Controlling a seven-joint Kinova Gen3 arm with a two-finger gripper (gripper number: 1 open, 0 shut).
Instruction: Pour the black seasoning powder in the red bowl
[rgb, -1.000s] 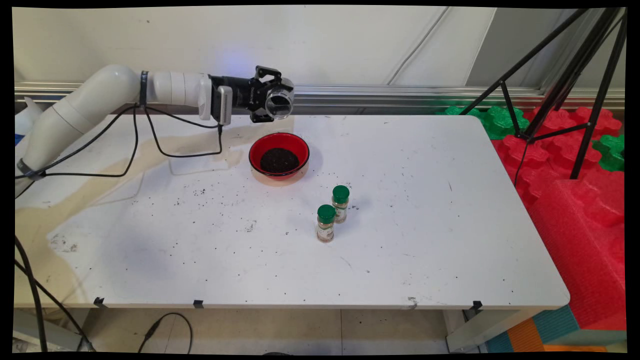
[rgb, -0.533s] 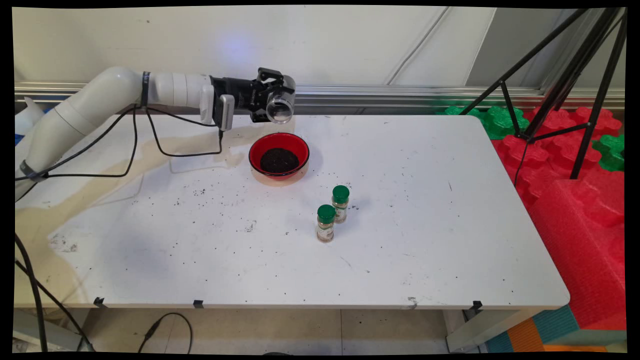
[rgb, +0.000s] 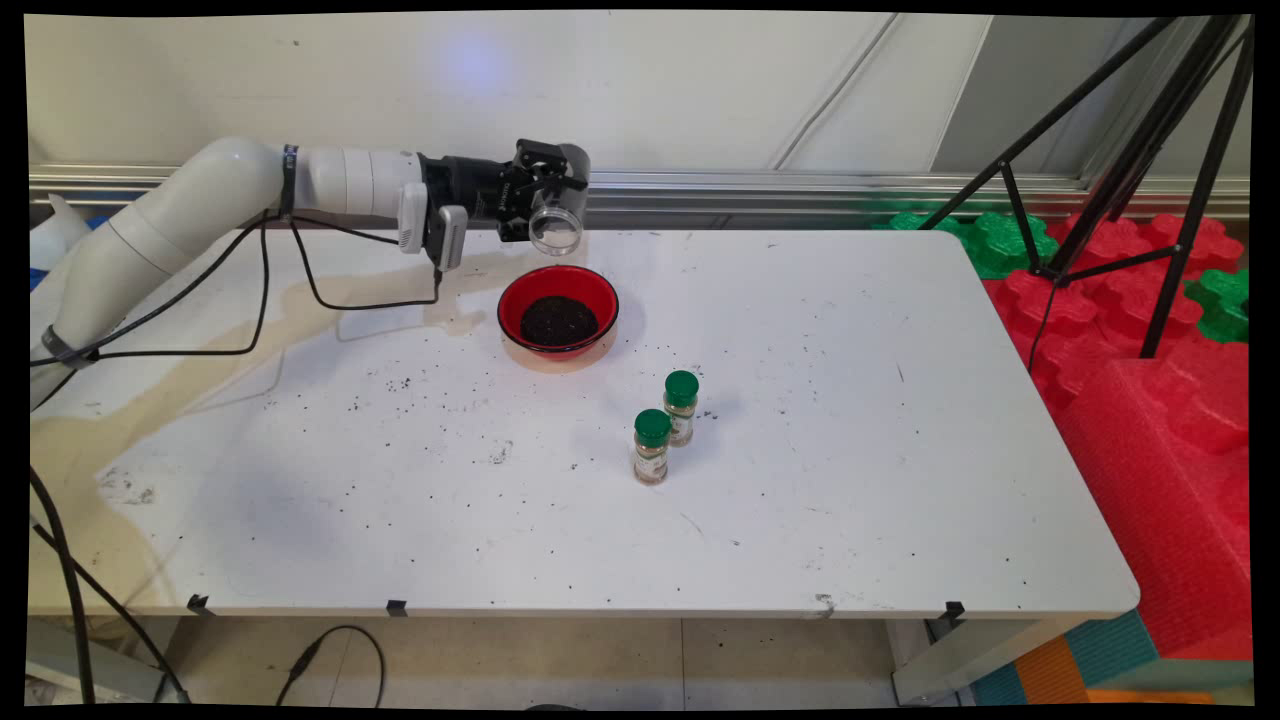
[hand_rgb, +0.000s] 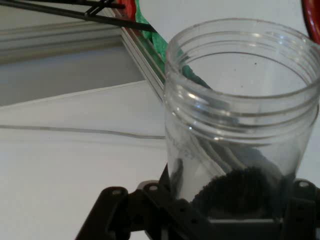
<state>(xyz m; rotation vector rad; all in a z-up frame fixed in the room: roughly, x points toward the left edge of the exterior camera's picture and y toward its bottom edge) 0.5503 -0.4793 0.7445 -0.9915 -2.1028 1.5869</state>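
Note:
My gripper (rgb: 550, 200) is shut on a clear plastic jar (rgb: 556, 216), held sideways in the air just above and behind a red bowl (rgb: 558, 311) that holds dark grounds. In the hand view the jar (hand_rgb: 240, 125) fills the right half, its threaded mouth pointing away from the hand, with a small dark heap of grounds left near its base. The jar is tilted with its mouth turned towards the main camera. The bowl's red rim (hand_rgb: 311, 20) shows at the hand view's top right corner.
Two small spice jars with green lids (rgb: 681, 406) (rgb: 652, 445) stand together in the middle of the table (rgb: 900, 480). Dark crumbs are scattered over the table. Red and green foam blocks (rgb: 1150, 330) and a black tripod (rgb: 1150, 150) stand to the right.
The wrist has rolled a little, with the jar's mouth still facing the camera. The hand has shifted slightly down.

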